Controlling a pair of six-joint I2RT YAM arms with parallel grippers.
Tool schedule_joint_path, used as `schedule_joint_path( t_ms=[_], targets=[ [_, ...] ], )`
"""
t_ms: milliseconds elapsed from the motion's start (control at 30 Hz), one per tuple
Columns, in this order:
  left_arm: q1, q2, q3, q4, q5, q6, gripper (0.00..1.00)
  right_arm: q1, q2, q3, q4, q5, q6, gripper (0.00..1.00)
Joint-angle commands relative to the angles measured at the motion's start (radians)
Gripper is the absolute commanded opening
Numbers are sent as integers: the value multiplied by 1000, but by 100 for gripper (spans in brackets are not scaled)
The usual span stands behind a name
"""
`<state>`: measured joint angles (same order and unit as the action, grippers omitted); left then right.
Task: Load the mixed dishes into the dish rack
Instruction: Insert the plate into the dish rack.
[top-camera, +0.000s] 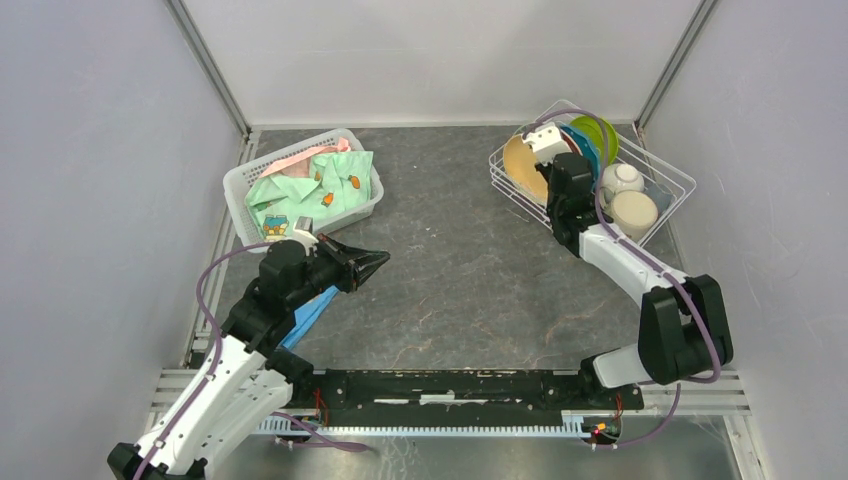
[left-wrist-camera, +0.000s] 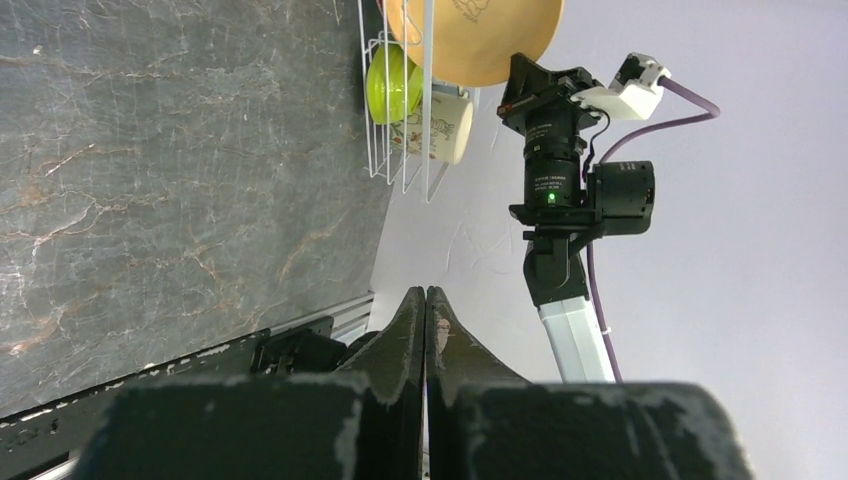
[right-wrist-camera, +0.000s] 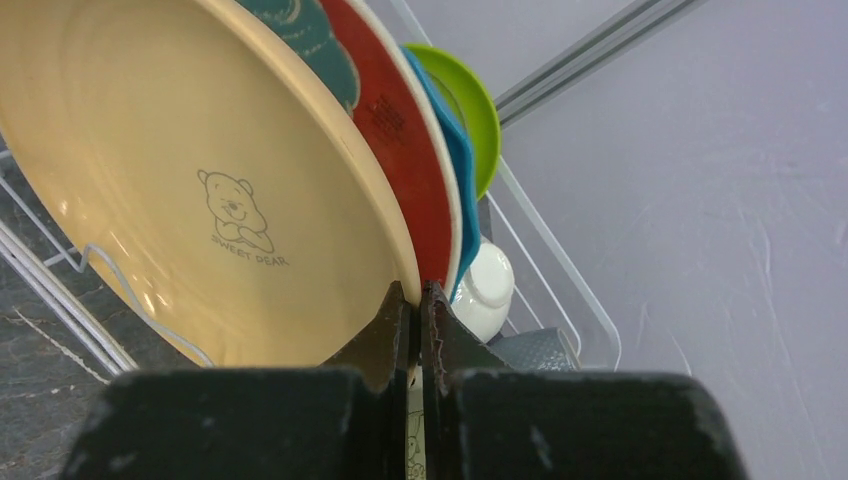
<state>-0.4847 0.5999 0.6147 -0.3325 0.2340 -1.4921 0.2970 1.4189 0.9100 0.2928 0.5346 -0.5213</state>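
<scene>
The cream plate (right-wrist-camera: 200, 150) stands on edge, facing near-left, at the far-left end of the dish rack (top-camera: 675, 208). The rack sits far right, its long axis running far-left to near-right. The right gripper (right-wrist-camera: 414, 295), pinched shut, sits at the plate's rim. The left gripper (top-camera: 383, 259), closed and empty, points right.

Top external: looks down from high above the near edge onto the whole dark grey marbled table (top-camera: 450, 270), far enough off to hold the white wire-grid dish rack (top-camera: 500, 178) at the far right corner.

Left wrist: sits just behind the black left tool (left-wrist-camera: 426, 292), rolled sideways, and faces across the table toward that rack from well apart.

Right wrist: peers past the black right tool (right-wrist-camera: 415, 290), very close to the round cream bear-printed plate (right-wrist-camera: 200, 150). Shares plate and rack with both other views.
</scene>
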Motion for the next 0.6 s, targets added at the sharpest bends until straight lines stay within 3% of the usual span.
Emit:
schedule_joint_path(
  t_ms=[0, 200, 567],
  targets=[
    [-4, 3, -2, 5, -20, -21, 2, -7, 24, 33, 13, -40, 52, 0],
    [-3, 13, -2, 4, -30, -21, 2, -21, 37, 16, 4, -73, 93, 1],
    [-4, 28, 1, 3, -44, -21, 2, -32, 42, 40, -47, -108, 117, 14]
  ],
)
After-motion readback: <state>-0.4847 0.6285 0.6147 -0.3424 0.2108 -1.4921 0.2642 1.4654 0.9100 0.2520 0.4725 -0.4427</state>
